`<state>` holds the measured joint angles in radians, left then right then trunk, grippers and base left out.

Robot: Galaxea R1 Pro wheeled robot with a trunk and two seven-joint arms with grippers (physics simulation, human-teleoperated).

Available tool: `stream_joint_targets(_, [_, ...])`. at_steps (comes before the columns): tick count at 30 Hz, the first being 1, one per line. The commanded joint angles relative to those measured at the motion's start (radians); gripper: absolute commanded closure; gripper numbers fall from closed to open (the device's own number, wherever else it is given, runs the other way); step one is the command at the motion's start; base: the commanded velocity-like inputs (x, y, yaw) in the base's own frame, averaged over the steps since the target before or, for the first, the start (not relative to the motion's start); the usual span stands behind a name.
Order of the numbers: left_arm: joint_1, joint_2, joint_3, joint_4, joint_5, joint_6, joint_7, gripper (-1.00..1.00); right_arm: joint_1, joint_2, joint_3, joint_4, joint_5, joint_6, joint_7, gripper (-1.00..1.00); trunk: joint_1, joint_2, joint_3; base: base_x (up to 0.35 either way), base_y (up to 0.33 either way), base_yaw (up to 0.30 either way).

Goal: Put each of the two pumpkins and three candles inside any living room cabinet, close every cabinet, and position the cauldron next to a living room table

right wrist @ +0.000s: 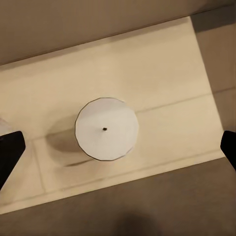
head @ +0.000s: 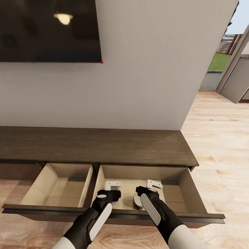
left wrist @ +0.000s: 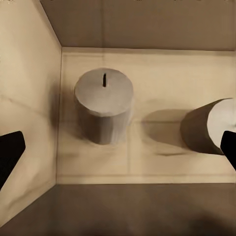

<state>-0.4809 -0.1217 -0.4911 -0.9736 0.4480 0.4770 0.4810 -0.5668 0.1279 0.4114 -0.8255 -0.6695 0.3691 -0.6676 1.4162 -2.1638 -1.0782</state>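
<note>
Two candles standing inside the open right drawer of the cabinet (head: 103,145).

Left gripper (head: 113,185) hangs open and empty above one candle (left wrist: 103,112); right gripper (head: 154,184), open and empty too, above the other candle (right wrist: 106,129). They look light, stiff, smooth: grip the round sides.

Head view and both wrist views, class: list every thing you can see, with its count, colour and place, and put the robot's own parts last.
Cabinet: one, dark brown, against the wall.
Drawers: two, beige inside, both pulled open.
Candles: two, grey-beige, upright in the right-hand drawer.
Television: one, black, on the wall.
Wall: grey.
Floor: light wood.
Left pincer: open, over the right-hand drawer.
Right pincer: open, above a candle.
</note>
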Motion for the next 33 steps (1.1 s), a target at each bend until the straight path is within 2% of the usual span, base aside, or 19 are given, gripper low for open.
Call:
stream_joint_targets(1, [-0.001,0.001,-0.003,-0.002,0.011,0.002,0.01,-1.0,-0.001,-0.001,0.003,-0.001,-0.005,0.004,-0.007,-1.0,0.0,0.0,-0.001,0.0,0.0,0.0])
stream_joint_targets(9, [-0.001,0.002,-0.003,-0.004,0.011,0.002,0.01,-1.0,-0.001,0.0,0.003,-0.001,-0.005,0.004,-0.007,-1.0,0.0,0.0,-0.001,0.0,0.0,0.0])
stream_joint_targets(33, [-0.001,0.001,0.005,-0.004,0.021,0.013,0.003,-1.0,-0.001,0.0,0.002,-0.001,-0.01,0.013,-0.005,-1.0,-0.092,0.168,0.074,0.0,0.0,0.0])
